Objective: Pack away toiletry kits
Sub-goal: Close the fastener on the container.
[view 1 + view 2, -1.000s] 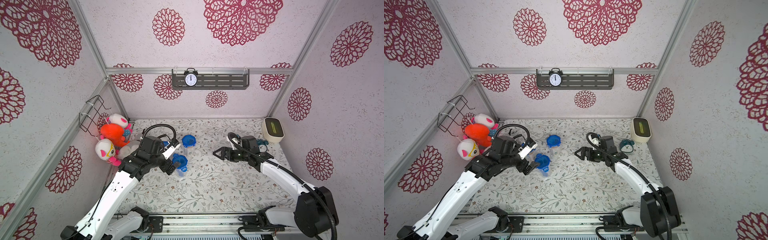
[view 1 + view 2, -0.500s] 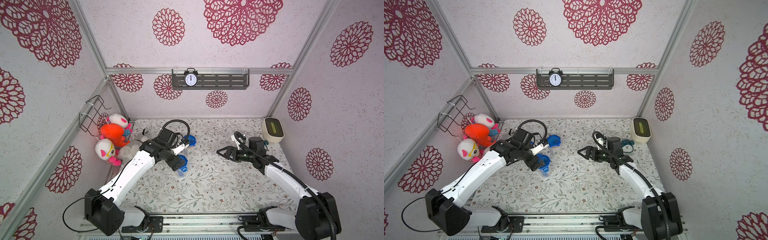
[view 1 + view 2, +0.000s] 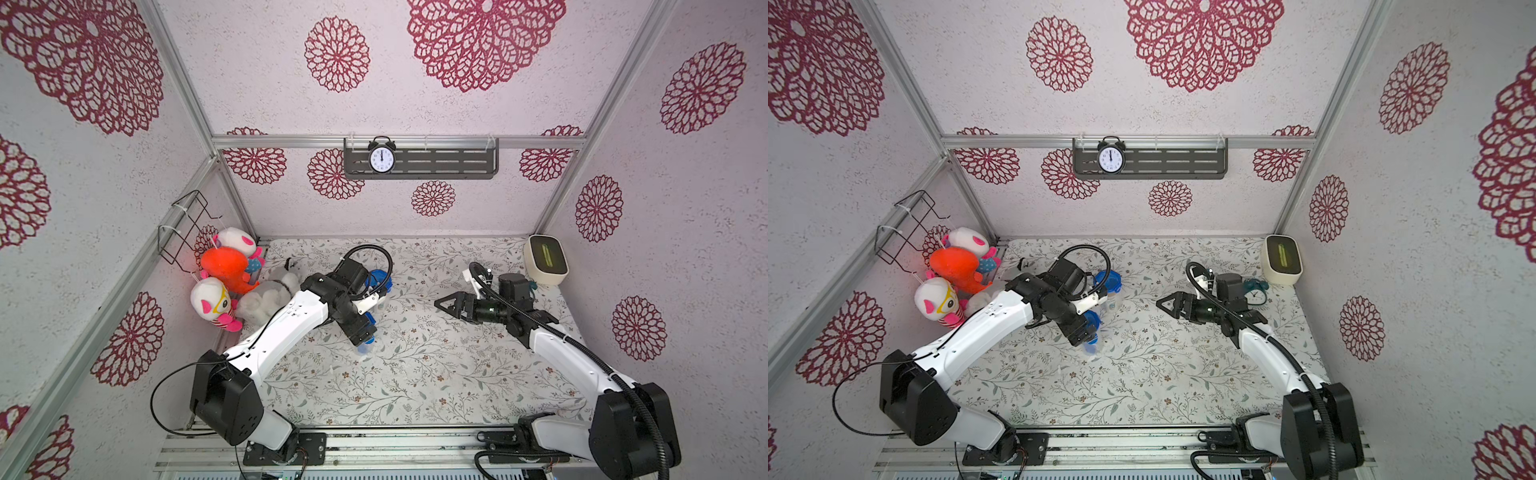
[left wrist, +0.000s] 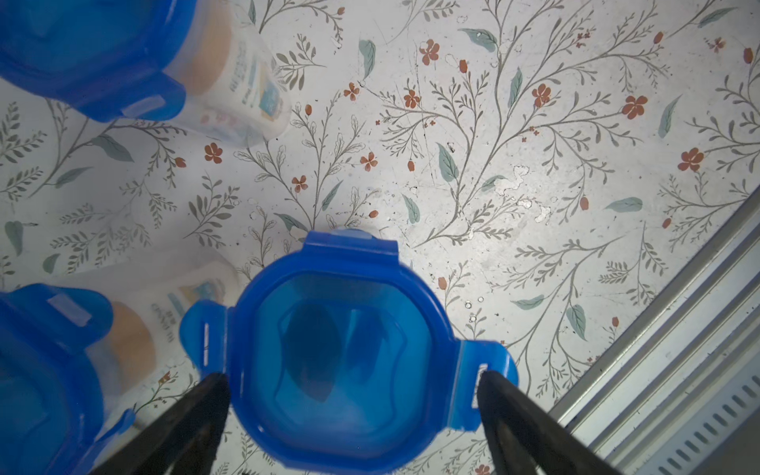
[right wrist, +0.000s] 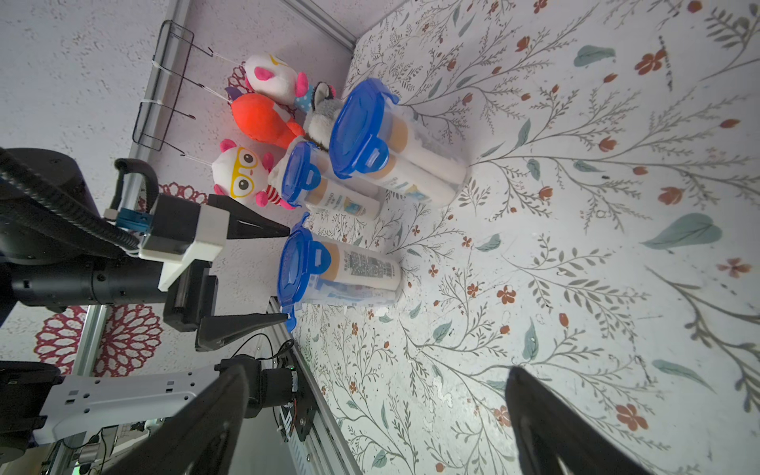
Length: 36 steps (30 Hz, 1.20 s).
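- While its jaws stand wide apart, flanking two opposite tabs, the left gripper (image 4: 352, 375) straddles the clear plastic cup with blue four-tab lid (image 4: 345, 329).
- The cup stands upright directly beneath that gripper, long axis vertical, lid upward.

A lab test cell: wallpapered panels (image 3: 249, 62) on aluminium framing (image 3: 291, 141), floral tabletop (image 3: 415, 374).

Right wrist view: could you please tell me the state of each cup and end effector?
near cup: upright, lidded, packed.
middle cup: upright, lidded, packed.
far cup: upright, lidded, packed.
left end effector: open, fingers either side of the near cup's lid.
right end effector: open, empty.
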Motion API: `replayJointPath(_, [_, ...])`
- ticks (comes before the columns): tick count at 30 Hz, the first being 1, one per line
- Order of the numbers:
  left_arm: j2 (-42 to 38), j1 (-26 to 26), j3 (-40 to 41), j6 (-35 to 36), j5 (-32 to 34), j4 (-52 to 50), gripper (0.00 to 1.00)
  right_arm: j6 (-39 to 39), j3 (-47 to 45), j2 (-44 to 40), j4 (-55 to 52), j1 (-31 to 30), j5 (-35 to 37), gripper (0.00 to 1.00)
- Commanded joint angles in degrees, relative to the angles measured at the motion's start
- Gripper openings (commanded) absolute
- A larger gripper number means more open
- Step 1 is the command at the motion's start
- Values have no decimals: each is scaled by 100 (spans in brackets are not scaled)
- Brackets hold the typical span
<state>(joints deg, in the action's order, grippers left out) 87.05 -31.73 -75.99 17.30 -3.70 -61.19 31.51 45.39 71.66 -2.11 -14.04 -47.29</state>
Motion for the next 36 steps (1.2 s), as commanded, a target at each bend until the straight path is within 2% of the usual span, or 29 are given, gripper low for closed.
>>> replayJointPath(1, [193, -88, -48, 85, -195, -157, 98, -130, 40, -55, 202, 57, -193, 99])
replayJointPath(17, [557, -130, 127, 89, -331, -47, 99, -101, -29, -133, 275, 148, -259, 99])
replayJointPath(20, [568, -131, 120, 43, -342, -9, 93, -101, -41, -165, 272, 163, -237, 99])
replayJointPath(25, [596, -132, 102, 11, -411, -39, 74, -100, -39, -161, 280, 193, -237, 99])
replayJointPath(33, [521, -129, 99, 43, -591, -25, 53, -102, -25, -127, 275, 209, -124, 99])
replayJointPath(36, [487, -129, 161, 66, -695, -25, 52, -119, -22, -190, 233, 209, -7, 99])
